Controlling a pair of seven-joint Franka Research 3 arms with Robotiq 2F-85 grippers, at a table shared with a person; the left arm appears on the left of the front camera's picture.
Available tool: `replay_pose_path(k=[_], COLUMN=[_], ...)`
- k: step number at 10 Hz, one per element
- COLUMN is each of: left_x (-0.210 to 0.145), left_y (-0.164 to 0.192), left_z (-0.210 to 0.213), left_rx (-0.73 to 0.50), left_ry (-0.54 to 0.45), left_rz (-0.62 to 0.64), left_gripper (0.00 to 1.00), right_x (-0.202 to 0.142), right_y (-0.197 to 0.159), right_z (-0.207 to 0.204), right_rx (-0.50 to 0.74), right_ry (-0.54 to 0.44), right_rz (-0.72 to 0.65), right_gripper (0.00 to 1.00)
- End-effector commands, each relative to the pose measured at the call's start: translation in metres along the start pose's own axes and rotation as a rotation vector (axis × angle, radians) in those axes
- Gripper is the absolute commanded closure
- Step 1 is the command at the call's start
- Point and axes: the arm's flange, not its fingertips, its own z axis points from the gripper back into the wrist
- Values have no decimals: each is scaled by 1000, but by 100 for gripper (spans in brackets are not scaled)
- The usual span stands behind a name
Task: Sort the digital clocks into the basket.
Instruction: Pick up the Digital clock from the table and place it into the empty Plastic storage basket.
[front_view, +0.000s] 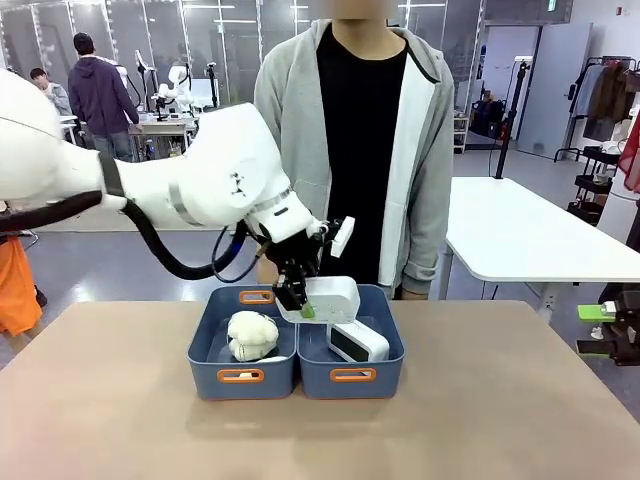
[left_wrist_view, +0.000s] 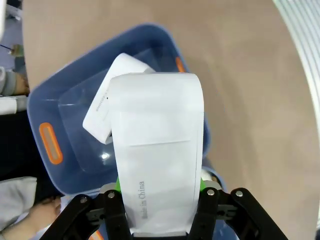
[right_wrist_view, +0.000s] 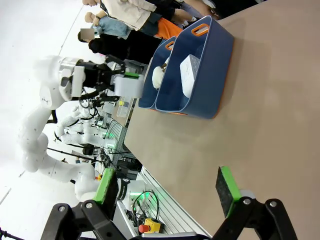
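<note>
My left gripper (front_view: 300, 297) is shut on a white digital clock (front_view: 332, 298) and holds it just above the right-hand blue basket (front_view: 385, 378). In the left wrist view the held clock (left_wrist_view: 157, 150) sits between the green pads (left_wrist_view: 118, 186), with its plain white back facing the camera. Below it, a second digital clock (left_wrist_view: 111, 107) lies inside the basket (left_wrist_view: 45, 107). That clock (front_view: 357, 342) shows its dark screen in the front view. My right gripper (right_wrist_view: 165, 187) is open over bare table far to the right, with nothing between its fingers.
A second blue tub (front_view: 215, 380) touches the basket on its left and holds a fluffy white toy (front_view: 252, 335). A person in a grey jacket (front_view: 290, 110) stands at the far edge, right behind the tubs. A white table (front_view: 520, 235) stands at back right.
</note>
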Motion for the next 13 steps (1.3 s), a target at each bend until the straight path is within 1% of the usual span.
replay_pose_path(k=[1, 2, 3, 4, 5, 7, 9, 10, 13], left_x=[1, -1, 0, 4, 6, 4, 6, 7, 8], left_y=[24, 32, 40, 38, 37, 40, 39, 37, 36], left_z=[-11, -19, -28, -34, -40, -50, -48, -48, -46], left_rx=[-11, -6, -15, -30, -50, -44, -51, -59, -71], left_ry=[26, 34, 9, 7, 6, 1, -22, -26, -29], left_rz=[-14, -10, 21, 27, 60, 85, 86, 85, 85], left_gripper=[100, 100, 100, 100, 100, 100, 100, 44, 17], right_x=[-1, -1, -1, -1, -1, -1, -1, -1, -1], right_y=[3, 3, 3, 3, 3, 3, 3, 3, 3], right_z=[1, 1, 1, 1, 1, 1, 1, 1, 1], right_rx=[5, 5, 5, 5, 5, 5, 5, 5, 5], right_ry=[4, 4, 4, 4, 4, 4, 4, 4, 4], right_rz=[-6, -6, -6, -6, -6, -6, -6, -6, -6], right_gripper=[0, 0, 0, 0, 0, 0, 0, 0, 0])
